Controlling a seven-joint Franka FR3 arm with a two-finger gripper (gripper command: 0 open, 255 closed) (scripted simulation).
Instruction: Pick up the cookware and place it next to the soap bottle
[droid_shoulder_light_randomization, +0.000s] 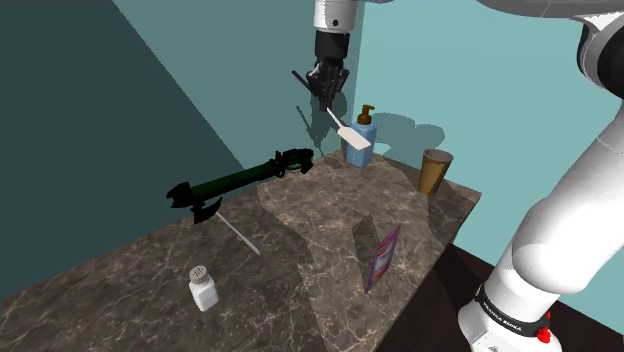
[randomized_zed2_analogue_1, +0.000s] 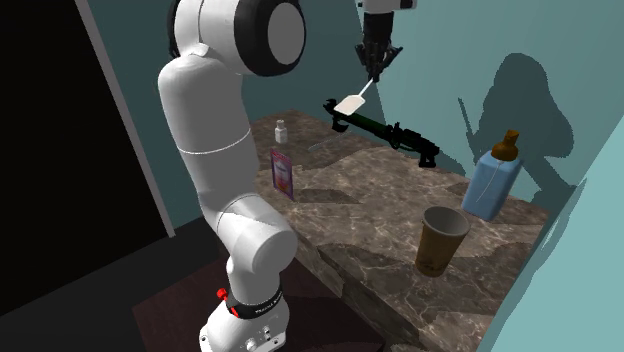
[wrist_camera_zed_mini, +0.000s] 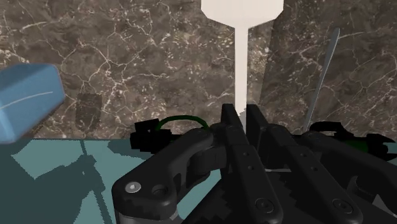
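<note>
In the shoulder view the claw hangs high over the far end of the marbled counter, shut on the thin handle of a white spatula. The spatula's long axis slants down from the fingertips, with the flat blade at the low end, toward this view's right. The blade shows in front of the blue soap bottle with its brown pump; whether the two touch cannot be told here. A brown cup stands to the right of the bottle. In the second exterior view the claw clasps the handle's top. The spatula slants down to this view's left, its blade in the air above one end of a dark green tool lying on the counter. The soap bottle stands well apart to the right. In the wrist view the claw has its fingers pinched on the handle, and the spatula runs straight away from them, blade farthest out, over the counter, with the soap bottle off to one side.
</note>
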